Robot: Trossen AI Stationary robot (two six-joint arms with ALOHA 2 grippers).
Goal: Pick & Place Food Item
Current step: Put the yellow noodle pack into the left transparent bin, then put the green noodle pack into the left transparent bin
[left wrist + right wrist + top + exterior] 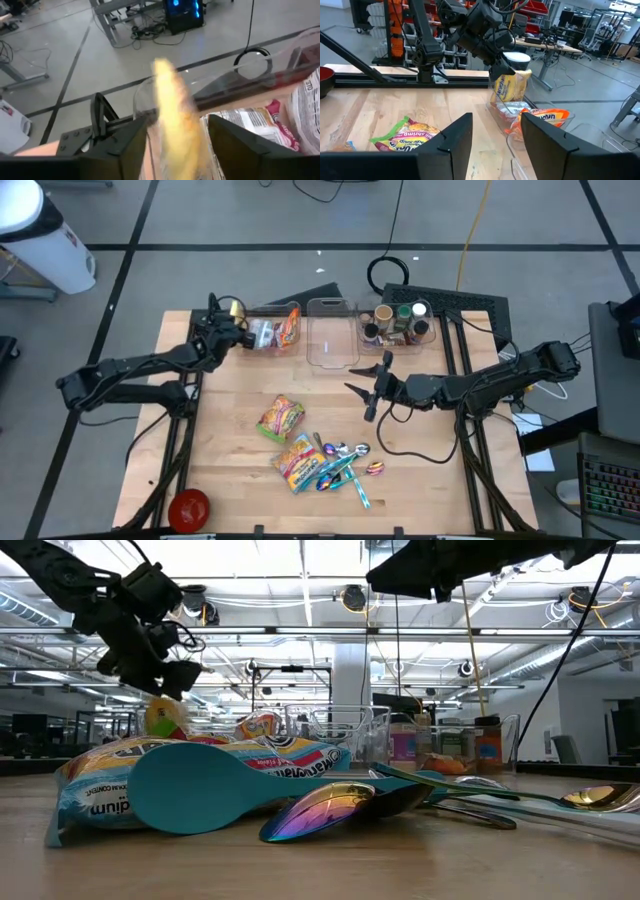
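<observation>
1. The yellow crinkly snack packet (511, 86) hangs upright just under the left gripper (501, 64), over the clear plastic bin at the table's far left (262, 340). Its lower end reaches in among the packets already inside; the left wrist view shows it as a yellow blur between the fingers (131, 145).
2. Left gripper: fingers stand spread, one each side of the packet. Whether they touch it, I cannot tell.
3. An orange-labelled packet (546, 118) lies in the same bin.
4. Judged step: release of the food item into the bin, placement nearly complete.
5. Next move calls for the left arm to lift straight up clear of the bin wall, then go for another packet, e.g. the green-and-red noodle packet (280, 418) mid-table.
6. Right gripper (372, 387) hovers mid-table near the empty clear middle bin (331, 350), fingers apart, holding nothing.
</observation>
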